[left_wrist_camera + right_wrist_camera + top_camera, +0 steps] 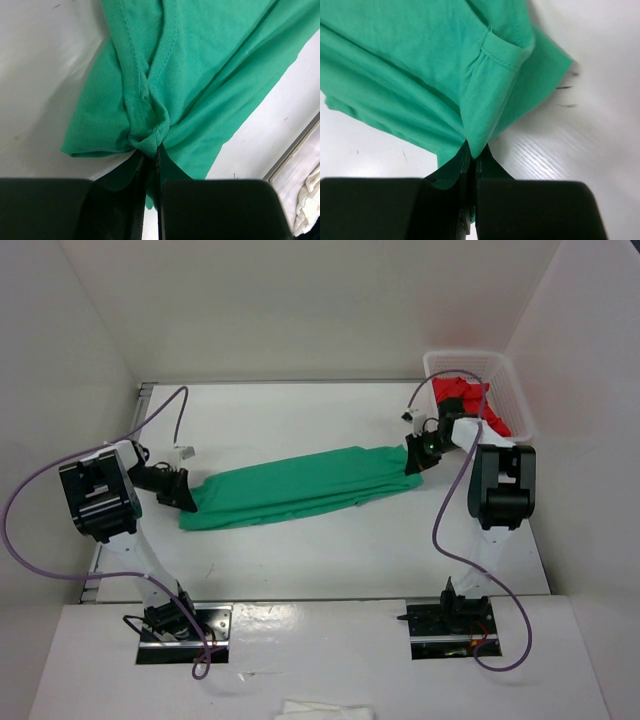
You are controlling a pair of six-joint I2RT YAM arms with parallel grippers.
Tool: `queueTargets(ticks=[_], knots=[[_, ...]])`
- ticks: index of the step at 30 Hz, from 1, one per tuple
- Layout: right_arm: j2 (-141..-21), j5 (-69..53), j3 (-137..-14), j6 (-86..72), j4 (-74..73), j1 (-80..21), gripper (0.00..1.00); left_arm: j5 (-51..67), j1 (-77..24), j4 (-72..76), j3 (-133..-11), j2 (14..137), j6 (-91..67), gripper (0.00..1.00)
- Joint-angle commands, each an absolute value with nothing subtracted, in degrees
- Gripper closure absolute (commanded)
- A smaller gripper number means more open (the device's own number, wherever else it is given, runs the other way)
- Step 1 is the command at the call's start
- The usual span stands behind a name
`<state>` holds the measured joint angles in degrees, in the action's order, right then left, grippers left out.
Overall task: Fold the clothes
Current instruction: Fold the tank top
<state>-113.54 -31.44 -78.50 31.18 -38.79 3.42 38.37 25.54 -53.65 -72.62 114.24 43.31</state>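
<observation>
Shirt (300, 490) reads plain emerald green to me, no print, stitching the same green. Table (300, 420) is white, with a few dark scuff marks in my right wrist view. Basket (515, 390) is white, the garment (468, 398) in it red. Left gripper (188, 500) and right gripper (414, 460) are black. Cables (436, 528) are purple.

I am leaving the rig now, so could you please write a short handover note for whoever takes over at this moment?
Left gripper: shut on the left end of the green T-shirt.
Right gripper: shut on the shirt's right end.
The shirt runs as a long bunched band across the table between the two grippers. A red garment sits in the white basket at the far right.
Done: both ends pinched.
Left: spread the shirt flat and make the folds; no neat fold shows yet.
</observation>
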Motion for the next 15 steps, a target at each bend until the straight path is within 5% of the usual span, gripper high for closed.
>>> queueTargets(ticks=[1,15], knots=[[-106.98,-26.28,-83.31,30.06,-41.30,3.96,1.00,36.83,23.30,-53.00,-71.89,112.76,45.09,0.87],[-101.60,-23.20,-96.24,22.95,-48.69,-8.86,1.00,37.88,20.39,-53.00,-72.95,111.09,43.86,0.87]])
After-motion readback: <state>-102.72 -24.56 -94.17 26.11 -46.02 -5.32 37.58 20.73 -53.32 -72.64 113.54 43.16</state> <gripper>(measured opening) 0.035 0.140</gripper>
